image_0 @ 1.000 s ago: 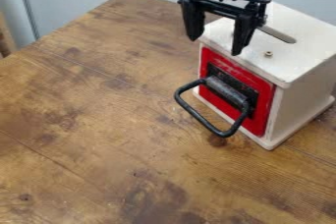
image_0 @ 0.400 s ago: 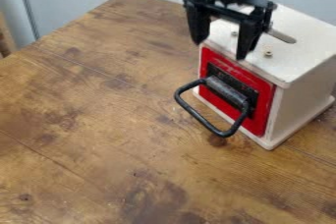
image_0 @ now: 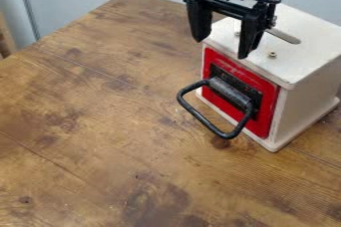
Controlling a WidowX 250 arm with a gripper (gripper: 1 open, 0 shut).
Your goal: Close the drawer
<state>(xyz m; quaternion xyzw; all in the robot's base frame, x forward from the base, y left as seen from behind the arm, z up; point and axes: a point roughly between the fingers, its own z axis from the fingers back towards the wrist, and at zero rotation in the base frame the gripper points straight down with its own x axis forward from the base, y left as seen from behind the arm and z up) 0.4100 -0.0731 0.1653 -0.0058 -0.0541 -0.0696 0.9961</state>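
While the wide wooden desk (image_0: 94, 121) fills most of the shot, worn and mottled brown, a cream-white box (image_0: 304, 82) sits at its right side, near the far edge. Set in the box's front face is the drawer (image_0: 242, 90), red with a black plate, and its big black loop handle (image_0: 200, 113) juts out over the desk. Up above, the black pincer (image_0: 224, 40) hangs over the box's near top edge, fingers spread wide, pinching nothing at all.
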